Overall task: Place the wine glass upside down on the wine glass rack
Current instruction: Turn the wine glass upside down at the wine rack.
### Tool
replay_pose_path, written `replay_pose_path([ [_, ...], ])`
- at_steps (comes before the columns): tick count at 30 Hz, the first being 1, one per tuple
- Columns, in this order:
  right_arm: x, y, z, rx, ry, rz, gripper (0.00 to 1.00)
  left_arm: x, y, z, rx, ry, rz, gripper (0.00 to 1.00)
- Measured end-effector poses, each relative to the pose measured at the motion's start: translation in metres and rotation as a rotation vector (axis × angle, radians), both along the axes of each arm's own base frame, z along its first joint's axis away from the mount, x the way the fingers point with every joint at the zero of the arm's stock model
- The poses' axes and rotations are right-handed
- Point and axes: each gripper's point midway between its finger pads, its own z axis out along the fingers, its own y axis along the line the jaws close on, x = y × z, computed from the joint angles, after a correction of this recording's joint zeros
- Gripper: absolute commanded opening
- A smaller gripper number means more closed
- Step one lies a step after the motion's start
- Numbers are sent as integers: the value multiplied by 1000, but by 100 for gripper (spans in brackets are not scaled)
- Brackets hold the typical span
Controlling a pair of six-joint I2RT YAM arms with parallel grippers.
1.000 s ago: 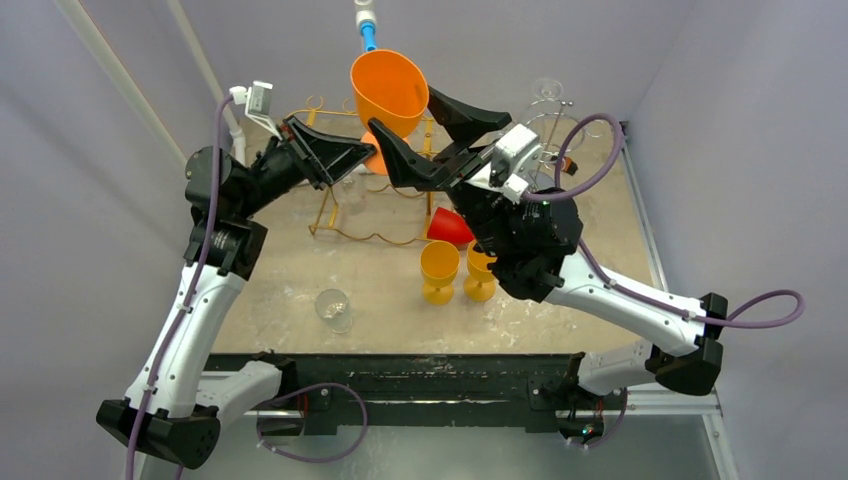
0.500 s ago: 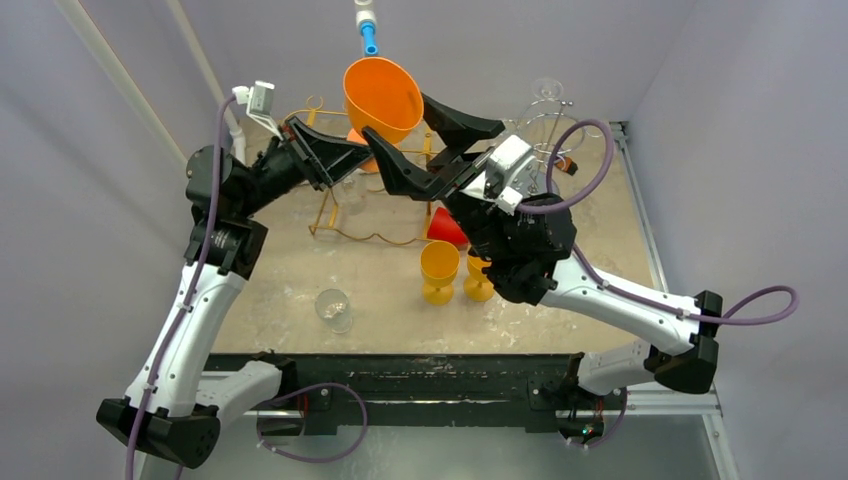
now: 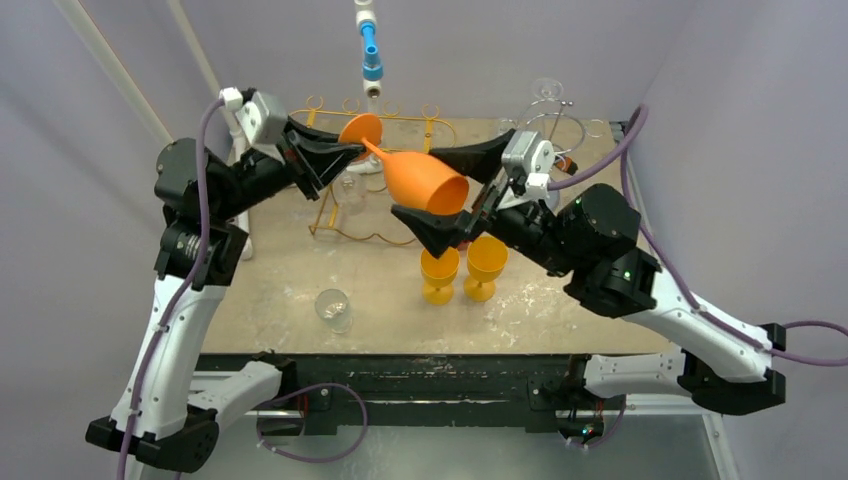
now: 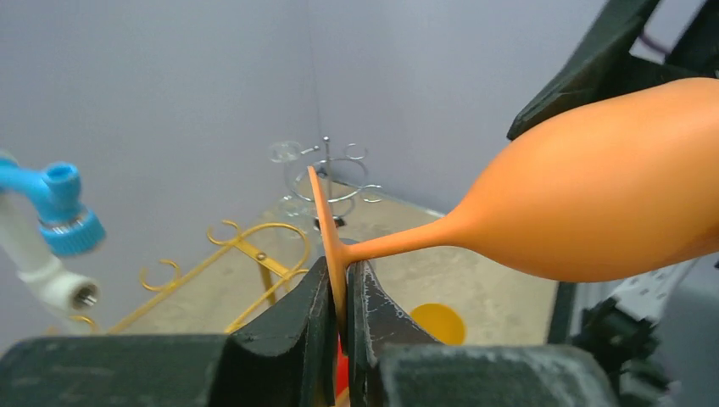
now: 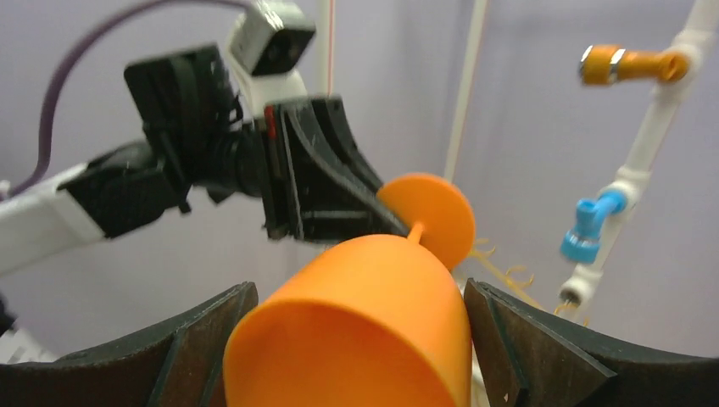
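Roughly midway: my left jaws pinch the glass (image 3: pixel 425 180) by its foot, holding it sideways in the air near the rack (image 4: pixel 251 246). My right jaws gape open around its bowl. Hanging it inverted remains.

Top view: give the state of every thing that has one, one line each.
Orange glass: in the air, lying sideways, held by its foot.
Left gripper: shut on the orange glass's foot.
Right gripper: open, fingers on either side of the bowl.
Yellow glasses: upright on the table, side by side.
Clear glass: standing on the table, alone.
Gold rack: no orange glass on it yet.
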Motion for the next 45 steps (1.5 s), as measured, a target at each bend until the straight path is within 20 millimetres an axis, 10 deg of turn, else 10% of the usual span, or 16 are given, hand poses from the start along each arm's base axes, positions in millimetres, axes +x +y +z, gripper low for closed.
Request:
replay_pose_path([
  [10, -41, -37, -65, -224, 289, 122, 99, -26, 25, 21, 358, -706, 135, 0],
  [20, -28, 24, -100, -350, 366, 174, 99, -58, 26, 14, 564, -1143, 120, 0],
  [25, -11, 49, -134, -436, 392, 142, 99, -71, 25, 8, 606, -1220, 88, 0],
  [45, 1, 65, -152, -317, 360, 207, 82, -74, 23, 1, 630, -1256, 63, 0],
])
